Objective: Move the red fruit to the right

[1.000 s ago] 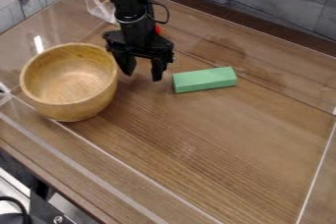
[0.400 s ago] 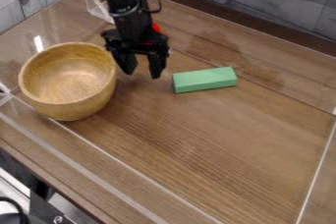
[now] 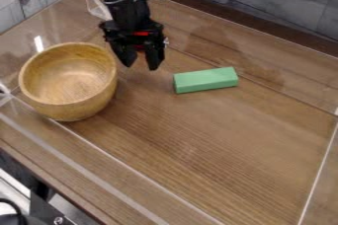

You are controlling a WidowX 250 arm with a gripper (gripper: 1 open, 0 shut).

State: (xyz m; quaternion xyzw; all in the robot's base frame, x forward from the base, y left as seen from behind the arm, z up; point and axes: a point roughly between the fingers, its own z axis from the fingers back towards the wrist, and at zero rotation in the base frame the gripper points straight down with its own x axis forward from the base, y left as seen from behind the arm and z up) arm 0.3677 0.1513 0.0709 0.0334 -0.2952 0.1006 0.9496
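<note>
Up and toward the upper left goes the gripper [image 3: 138, 59], lifting off the table beside the wooden bowl [image 3: 67, 81]. Fingers look spread apart, though whether they pinch anything I can't tell. The red fruit is in sight, partly hidden there, so its rightward move looks unfinished.

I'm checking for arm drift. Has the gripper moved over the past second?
Yes. The gripper has shifted up and slightly left in the view, away from the green block, which has stayed put beside the wooden bowl.

I see even, soft daylight, low-res and slightly soft frame. Pale glare streaks on the wooden table [image 3: 224, 140] and clear side walls [image 3: 321, 175]. Shadows faint, short.
</note>
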